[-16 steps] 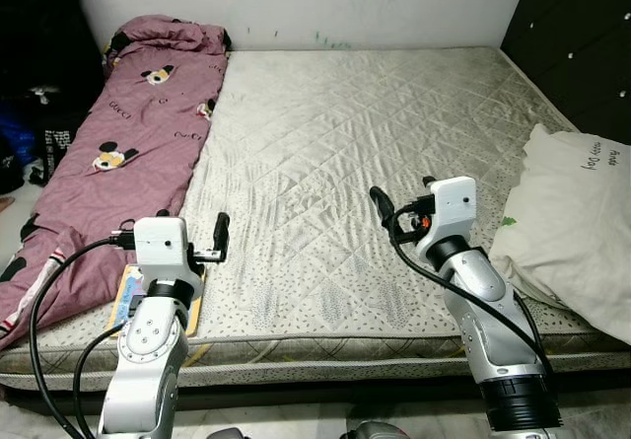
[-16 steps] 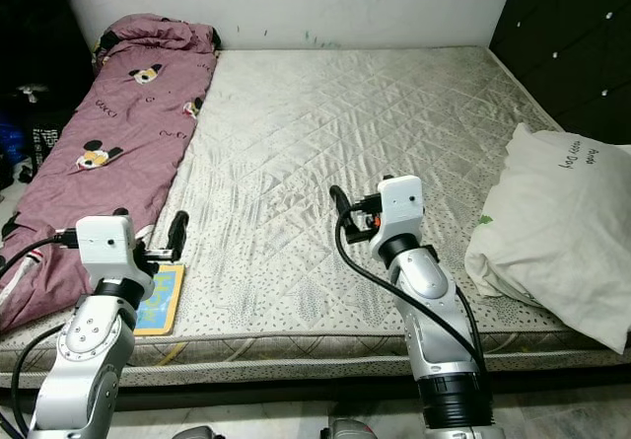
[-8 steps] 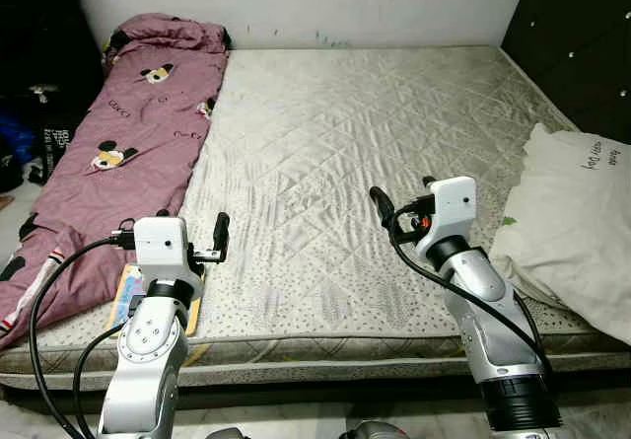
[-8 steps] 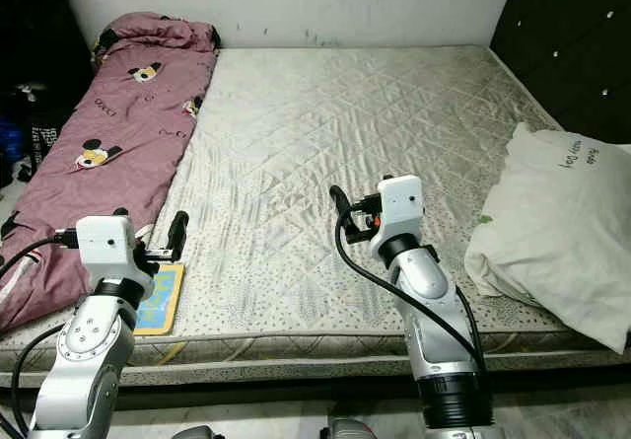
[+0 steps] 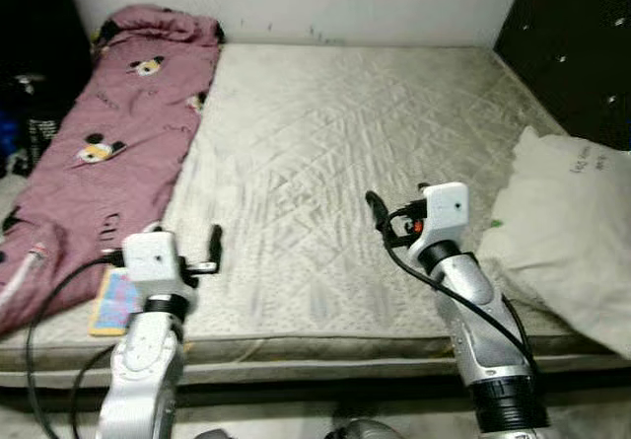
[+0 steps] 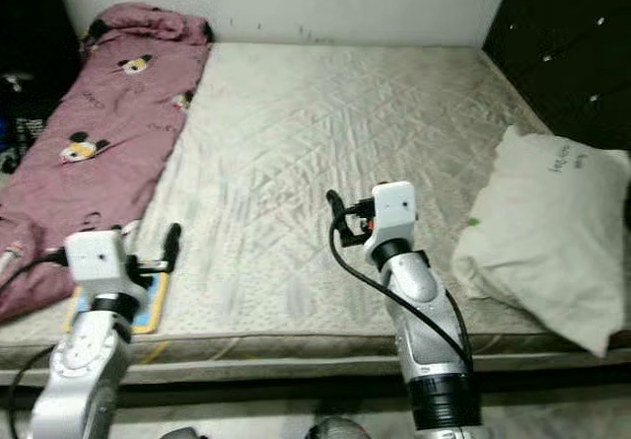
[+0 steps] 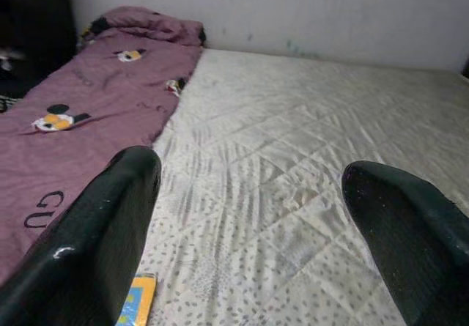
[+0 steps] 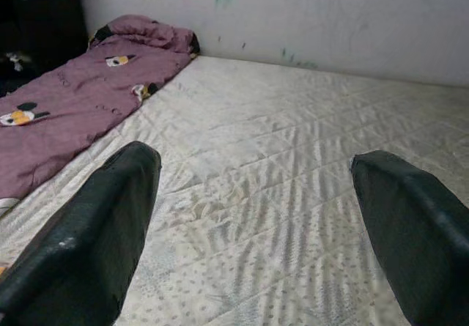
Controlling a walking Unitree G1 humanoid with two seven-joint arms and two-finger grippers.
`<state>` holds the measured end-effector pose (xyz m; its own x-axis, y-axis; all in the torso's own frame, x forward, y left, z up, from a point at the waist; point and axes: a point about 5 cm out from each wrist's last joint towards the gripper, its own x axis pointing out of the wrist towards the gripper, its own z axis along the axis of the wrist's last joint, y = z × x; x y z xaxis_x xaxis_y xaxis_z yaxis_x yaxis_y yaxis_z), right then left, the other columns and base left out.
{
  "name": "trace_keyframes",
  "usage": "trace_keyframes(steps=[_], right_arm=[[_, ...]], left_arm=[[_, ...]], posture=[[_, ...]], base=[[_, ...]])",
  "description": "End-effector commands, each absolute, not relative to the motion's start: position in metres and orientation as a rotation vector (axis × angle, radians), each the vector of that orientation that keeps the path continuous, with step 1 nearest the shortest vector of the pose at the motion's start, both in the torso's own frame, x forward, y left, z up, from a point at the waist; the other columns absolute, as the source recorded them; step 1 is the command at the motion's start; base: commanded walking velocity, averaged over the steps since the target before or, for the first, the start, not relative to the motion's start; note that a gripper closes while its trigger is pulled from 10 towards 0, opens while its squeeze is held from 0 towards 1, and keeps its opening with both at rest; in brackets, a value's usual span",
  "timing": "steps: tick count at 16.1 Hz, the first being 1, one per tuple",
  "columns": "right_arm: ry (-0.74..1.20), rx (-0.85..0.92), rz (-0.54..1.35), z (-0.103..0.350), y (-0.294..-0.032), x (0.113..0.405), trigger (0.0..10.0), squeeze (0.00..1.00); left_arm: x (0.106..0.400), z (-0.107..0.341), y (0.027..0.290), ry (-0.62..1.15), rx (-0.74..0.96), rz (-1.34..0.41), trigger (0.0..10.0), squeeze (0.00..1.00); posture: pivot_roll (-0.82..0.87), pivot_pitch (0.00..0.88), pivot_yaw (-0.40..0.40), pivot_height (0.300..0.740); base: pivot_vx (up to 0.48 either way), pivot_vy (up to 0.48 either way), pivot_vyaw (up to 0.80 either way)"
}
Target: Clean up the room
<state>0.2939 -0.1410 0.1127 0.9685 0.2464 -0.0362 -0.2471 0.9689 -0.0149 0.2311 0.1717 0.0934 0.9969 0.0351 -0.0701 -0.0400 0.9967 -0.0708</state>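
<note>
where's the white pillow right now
The white pillow lies at the right edge of the mattress, beside the dark headboard wall and to the right of the right gripper.

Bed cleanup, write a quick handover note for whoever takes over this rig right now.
Left gripper: open, holding nothing, raised over the near left edge of the mattress.
Right gripper: open, holding nothing, raised over the mattress's near middle.
Things: pink blanket lies stretched along the mattress's left side; a flat yellow and blue item, possibly a book, lies at the near left corner beside the left arm; white pillow sits at the right edge.
Done: nothing visibly tidied.
Left: likely blanket, flat item and pillow.
</note>
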Motion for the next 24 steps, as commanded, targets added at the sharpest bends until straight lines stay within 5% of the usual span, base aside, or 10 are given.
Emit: trace_keyframes(steps=[1, 24], right_arm=[[0.032, -0.031, 0.229, 0.1135, -0.1470, 0.2952, 10.0, 0.00], [0.025, -0.050, 0.252, 0.1125, -0.1456, 0.2993, 10.0, 0.00]], left_arm=[[0.2326, 0.0970, 0.1668, 0.051, -0.084, 0.029, 10.0, 0.00], [0.2334, 0.1006, 0.1639, 0.013, -0.114, 0.005, 10.0, 0.00]], posture=[[-0.08, 0.000, -0.047, 0.740], [-0.08, 0.000, -0.055, 0.740]], base=[[0.000, -0.368, 0.00], [0.000, -0.313, 0.00]])
